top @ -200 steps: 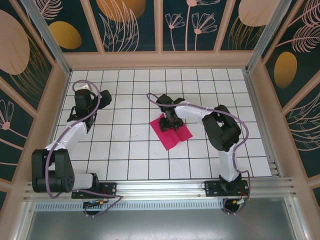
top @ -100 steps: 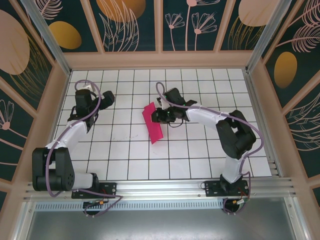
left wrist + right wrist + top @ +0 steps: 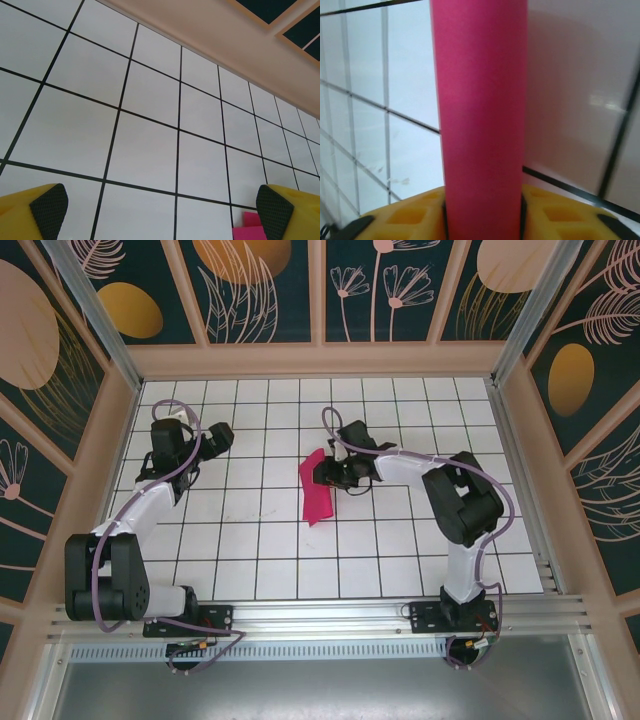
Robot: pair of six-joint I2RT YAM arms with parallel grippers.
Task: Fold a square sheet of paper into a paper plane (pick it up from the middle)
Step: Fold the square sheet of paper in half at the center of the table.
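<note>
The square sheet of paper (image 3: 317, 490) is magenta-pink and bent into a narrow upright strip near the middle of the table. My right gripper (image 3: 336, 475) reaches in from the right and is partly open around the strip's right side. In the right wrist view the sheet (image 3: 480, 100) rises as a broad pink band from between the yellow fingers (image 3: 407, 215), touching both pads. My left gripper (image 3: 216, 438) hovers open at the far left of the table, well clear of the paper. Its wrist view shows black pads (image 3: 48, 206) wide apart and a pink corner of the sheet (image 3: 249, 231) at the bottom right.
The table (image 3: 250, 540) is white tile with a black grid, ringed by a wooden frame (image 3: 320, 360) and patterned walls. An aluminium rail (image 3: 320, 615) carries both arm bases at the near edge. Purple cables loop over each arm.
One second ago the sheet lay flat under the right gripper. The gripper has since lifted it into a bent upright strip, and its fingers have shifted slightly to the left.
</note>
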